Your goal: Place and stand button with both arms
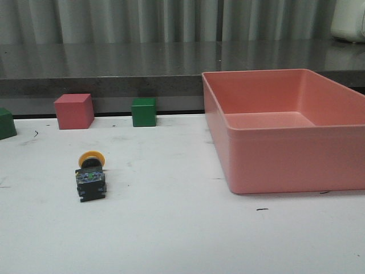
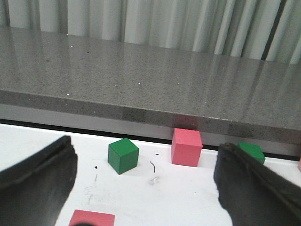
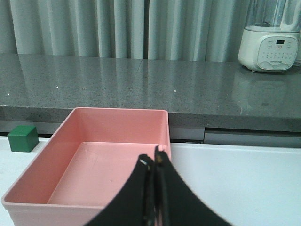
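Note:
The button (image 1: 91, 174) lies on its side on the white table at the left in the front view, its yellow cap pointing away and its black body toward me. It shows in neither wrist view. No arm shows in the front view. My left gripper (image 2: 146, 188) is open and empty, its two black fingers (image 2: 33, 183) wide apart high above the table, well short of the back cubes. My right gripper (image 3: 154, 162) is shut with nothing between its fingers, high up, short of the near end of the pink bin (image 3: 33, 186).
The large pink bin (image 1: 274, 165) fills the right side of the table. A pink cube (image 1: 73, 111), a green cube (image 1: 144, 112) and another green cube (image 1: 5, 123) stand along the back edge, under a grey counter (image 1: 114, 65). A white appliance (image 3: 269, 41) stands on the counter.

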You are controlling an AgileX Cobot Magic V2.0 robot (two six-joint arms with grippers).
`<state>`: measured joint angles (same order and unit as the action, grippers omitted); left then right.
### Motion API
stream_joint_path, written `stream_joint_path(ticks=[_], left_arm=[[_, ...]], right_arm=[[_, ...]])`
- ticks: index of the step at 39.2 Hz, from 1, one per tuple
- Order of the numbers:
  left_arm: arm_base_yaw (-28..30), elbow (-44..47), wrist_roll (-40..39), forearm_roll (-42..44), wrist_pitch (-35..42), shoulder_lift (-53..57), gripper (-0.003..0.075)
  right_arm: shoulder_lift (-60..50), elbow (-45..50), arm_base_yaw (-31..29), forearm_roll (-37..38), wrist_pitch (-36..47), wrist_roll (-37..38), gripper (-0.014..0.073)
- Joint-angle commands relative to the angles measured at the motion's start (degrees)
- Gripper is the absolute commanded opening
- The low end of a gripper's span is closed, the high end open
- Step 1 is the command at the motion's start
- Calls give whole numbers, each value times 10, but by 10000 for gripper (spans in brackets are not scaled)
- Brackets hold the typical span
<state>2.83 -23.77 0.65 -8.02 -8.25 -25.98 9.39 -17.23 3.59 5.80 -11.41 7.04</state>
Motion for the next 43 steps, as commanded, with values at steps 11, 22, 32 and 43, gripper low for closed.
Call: stream_joint_path(ticks=[11, 22, 32, 43], left_arm=[[-102, -70, 0, -14, -17, -103, 564], [-221, -148, 0, -14, -78, -269, 564], [-254, -265, 0, -71, -202, -472, 564], [-254, -429, -49, -87, -371, -668, 564]], right_arm=[[5, -15, -4, 10, 47, -4, -62], [5, -15, -4, 10, 47, -4, -62], [5, -15, -4, 10, 47, -4, -62], [5, -15, -4, 10, 47, -4, -62]])
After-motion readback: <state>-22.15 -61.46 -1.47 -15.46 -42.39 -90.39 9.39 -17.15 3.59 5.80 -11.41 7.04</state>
